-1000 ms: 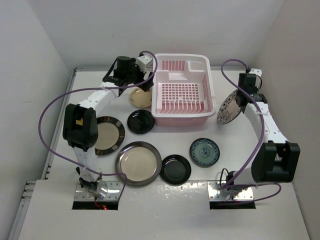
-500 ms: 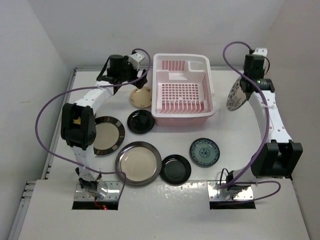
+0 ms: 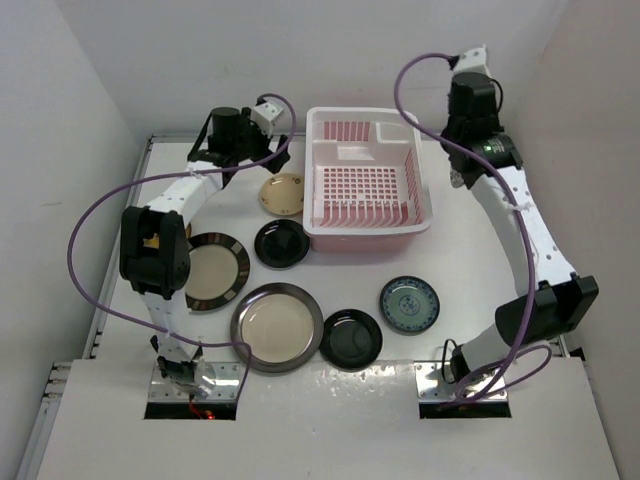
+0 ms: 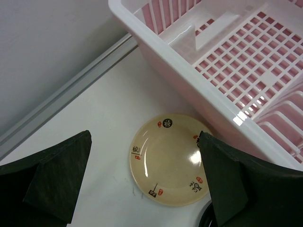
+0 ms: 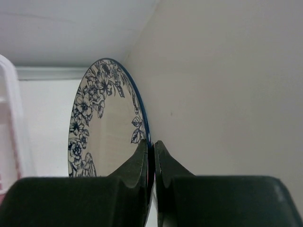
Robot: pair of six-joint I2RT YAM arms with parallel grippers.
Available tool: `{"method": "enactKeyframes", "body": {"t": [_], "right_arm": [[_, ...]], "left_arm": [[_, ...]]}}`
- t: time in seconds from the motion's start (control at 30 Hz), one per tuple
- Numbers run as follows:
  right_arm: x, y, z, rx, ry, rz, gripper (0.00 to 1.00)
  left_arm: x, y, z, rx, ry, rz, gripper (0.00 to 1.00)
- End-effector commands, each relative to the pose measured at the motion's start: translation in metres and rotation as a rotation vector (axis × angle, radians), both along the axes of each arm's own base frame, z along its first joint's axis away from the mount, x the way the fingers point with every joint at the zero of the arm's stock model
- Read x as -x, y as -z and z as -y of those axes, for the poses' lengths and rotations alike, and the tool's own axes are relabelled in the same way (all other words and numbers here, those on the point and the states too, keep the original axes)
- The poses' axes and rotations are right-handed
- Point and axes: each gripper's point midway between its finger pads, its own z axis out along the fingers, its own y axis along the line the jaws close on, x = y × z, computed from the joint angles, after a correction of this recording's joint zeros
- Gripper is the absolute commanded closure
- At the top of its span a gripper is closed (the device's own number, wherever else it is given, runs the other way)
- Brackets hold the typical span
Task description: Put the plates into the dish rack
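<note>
The pale pink dish rack (image 3: 365, 180) stands at the back middle; I see no plate in it. My left gripper (image 4: 144, 142) is open and empty above the tan plate (image 4: 168, 158), which lies flat just left of the rack (image 4: 227, 52). The top view shows this tan plate (image 3: 282, 193) in front of the left gripper (image 3: 262, 150). My right gripper (image 5: 151, 144) is shut on the rim of the white-and-dark patterned plate (image 5: 102, 127), held on edge in the air. In the top view the right gripper (image 3: 460, 168) is just right of the rack's back corner, with the plate mostly hidden.
On the table lie a small black plate (image 3: 281, 243), a black-rimmed silver plate (image 3: 212, 270) partly under the left arm, a steel-rimmed cream plate (image 3: 276, 327), a black plate (image 3: 351, 338) and a teal patterned plate (image 3: 409, 304). Walls close in at the back and right.
My right arm has lifted the patterned plate and swung it back and left, toward the rack's right back corner. My left gripper has drawn back from the tan plate, which now lies flat.
</note>
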Motion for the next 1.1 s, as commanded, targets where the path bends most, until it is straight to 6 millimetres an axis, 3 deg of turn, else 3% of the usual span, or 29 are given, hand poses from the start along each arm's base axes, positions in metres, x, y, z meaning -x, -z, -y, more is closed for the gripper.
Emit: {"method": "enactKeyframes", "body": {"t": [0.0,0.03,0.1,0.13,0.33,0.7,1.07], "right_arm": [[-0.001,-0.083,-0.031,0.051,-0.011,0.238,1.0],[-0.004,-0.078,-0.05,0.048,-0.049,0.222,1.0],[-0.009,-0.063,-0.067,0.017,-0.08,0.205,1.0],[-0.012,-0.044,-0.074,0.024,-0.093,0.156,1.0],[-0.021,0.016,-0.099,-0.032,-0.117,0.07,1.0],[-0.02,0.083,-0.104,0.03,-0.104,-0.049,1.0],[-0.023,0.123,-0.112,0.114,-0.116,-0.143,1.0]], "left_arm": [[-0.009,-0.015,-0.006,0.007,0.008,0.072,0.0],[-0.011,-0.022,-0.012,0.007,-0.01,0.092,0.0],[-0.01,-0.018,-0.013,0.006,-0.01,0.083,0.0],[-0.01,-0.02,-0.019,0.011,-0.03,0.088,0.0],[-0.011,-0.015,-0.033,0.004,-0.066,0.089,0.0],[-0.008,-0.011,-0.032,0.019,-0.072,0.079,0.0],[-0.009,-0.009,-0.038,0.011,-0.078,0.084,0.0]]}}
